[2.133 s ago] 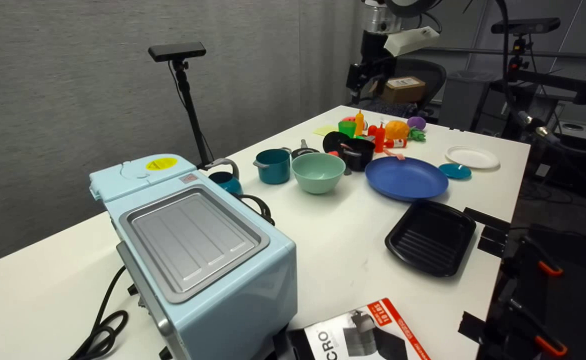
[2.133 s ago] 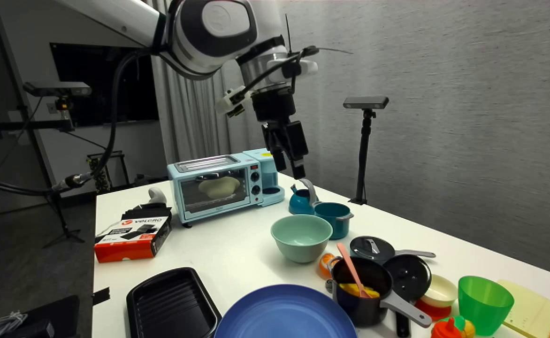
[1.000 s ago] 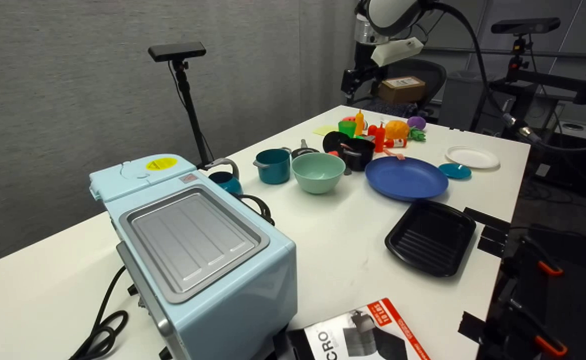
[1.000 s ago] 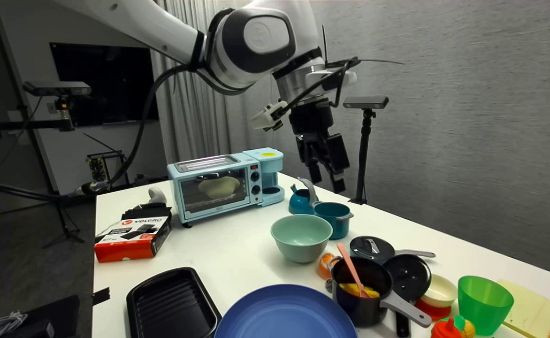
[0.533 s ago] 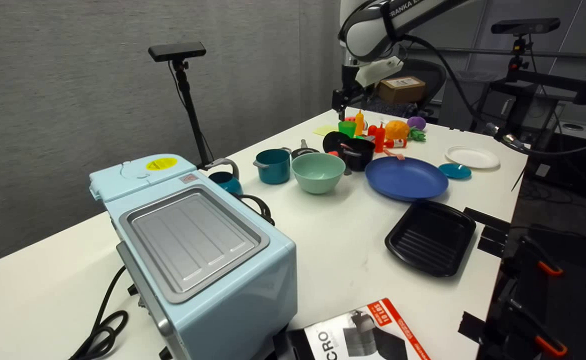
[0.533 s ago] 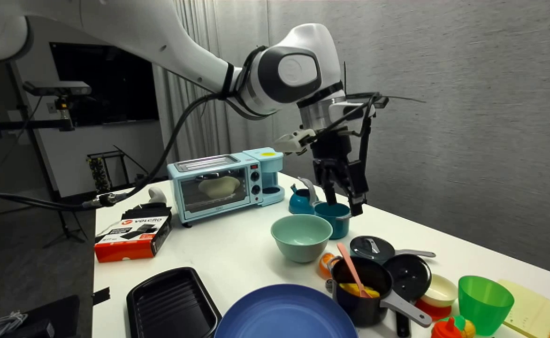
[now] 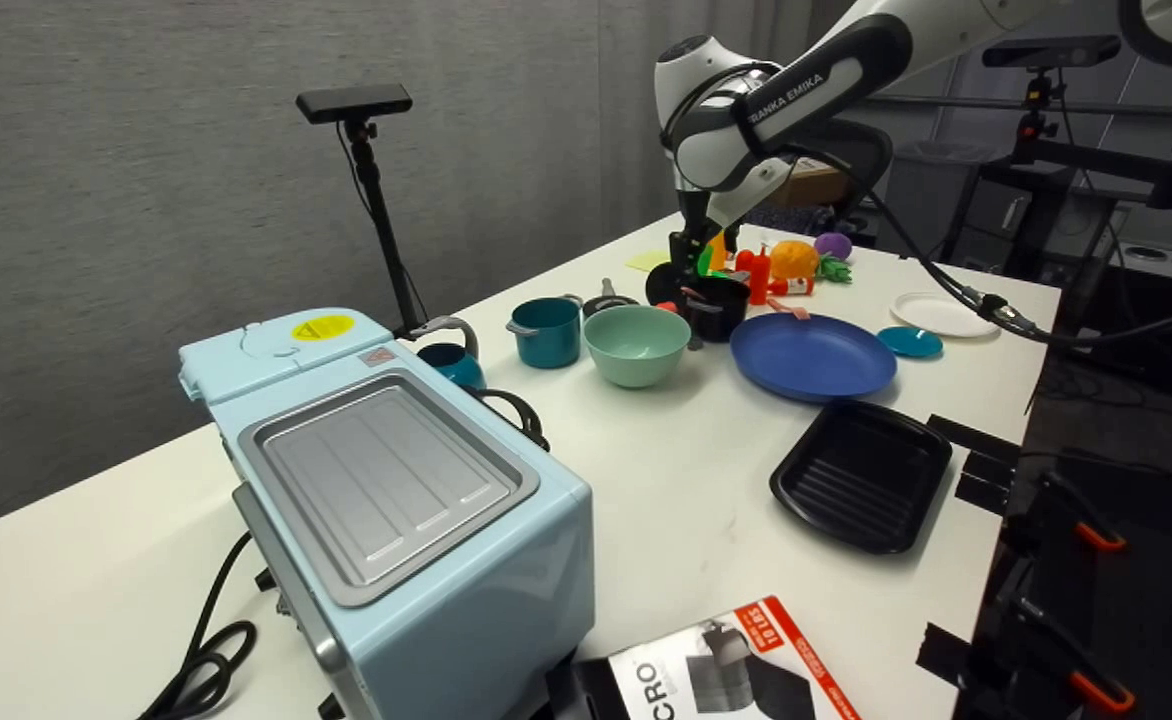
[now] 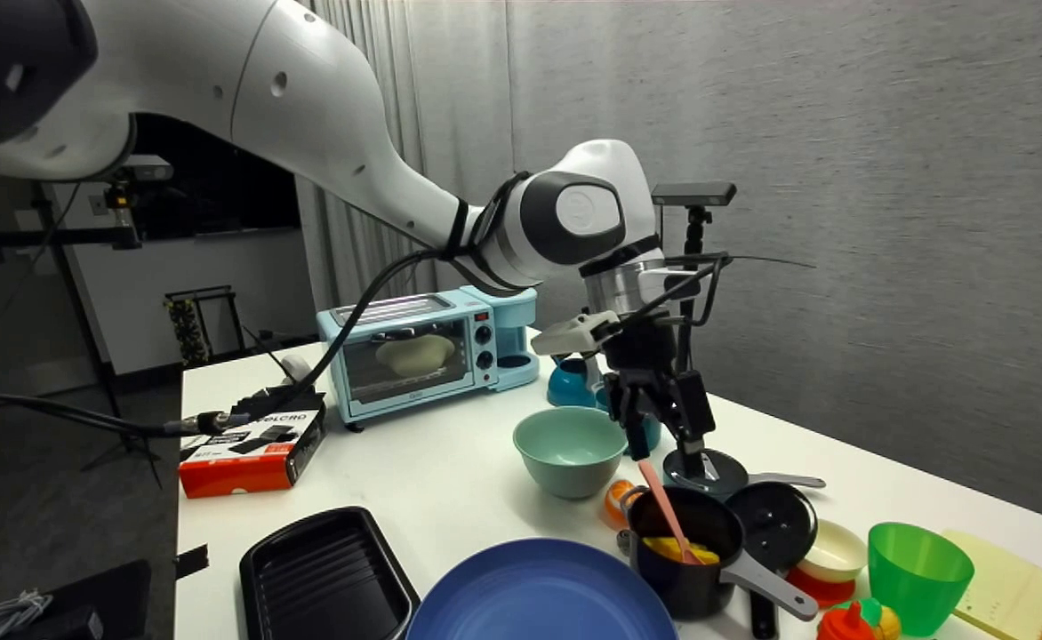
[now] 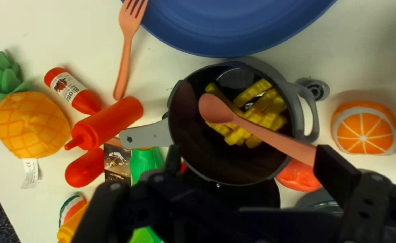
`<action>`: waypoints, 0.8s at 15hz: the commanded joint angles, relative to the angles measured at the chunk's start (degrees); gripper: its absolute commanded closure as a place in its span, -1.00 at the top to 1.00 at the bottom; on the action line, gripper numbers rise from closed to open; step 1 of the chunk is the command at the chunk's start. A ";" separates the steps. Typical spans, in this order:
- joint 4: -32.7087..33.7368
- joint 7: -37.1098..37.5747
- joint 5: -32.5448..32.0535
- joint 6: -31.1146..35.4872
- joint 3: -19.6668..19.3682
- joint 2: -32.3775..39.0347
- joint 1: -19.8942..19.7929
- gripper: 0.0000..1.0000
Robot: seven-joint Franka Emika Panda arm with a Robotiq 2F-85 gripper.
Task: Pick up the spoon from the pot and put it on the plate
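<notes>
We find the gripper (image 9: 247,155) spread, holding nothing; the pot (image 8: 668,582) props the spoon (image 9: 258,130) at its rim, presumably easing grasp. The plate (image 8: 539,594) lies just beside; carriage should be short.

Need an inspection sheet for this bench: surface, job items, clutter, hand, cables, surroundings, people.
Surface: white table, black tape at one edge.
Pink spoon: leaning in the black pot, over yellow pieces.
Blue plate: beside the pot, contact unclear.
Clutter: pale-green bowl, black tray, squeeze bottles, toy pineapple, pink fork, more.
Hand: open, holding nothing; the spoon's handle end passes behind it in the wrist view, contact unclear.
Cables: arm cable hangs slack; black cord on the table beside the toaster oven.
Surroundings: grey curtain, camera bars on stands.
People: nothing seen.
</notes>
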 commanded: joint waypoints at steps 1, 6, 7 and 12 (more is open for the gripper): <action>2.32 -2.13 -0.27 -1.49 -0.22 2.44 0.14 1.00; 2.76 -4.31 4.53 -1.20 2.39 1.72 -1.21 1.00; 2.98 -4.83 5.26 -1.49 2.60 1.28 -1.33 1.00; 4.92 -3.59 4.70 0.91 1.68 2.24 -0.25 1.00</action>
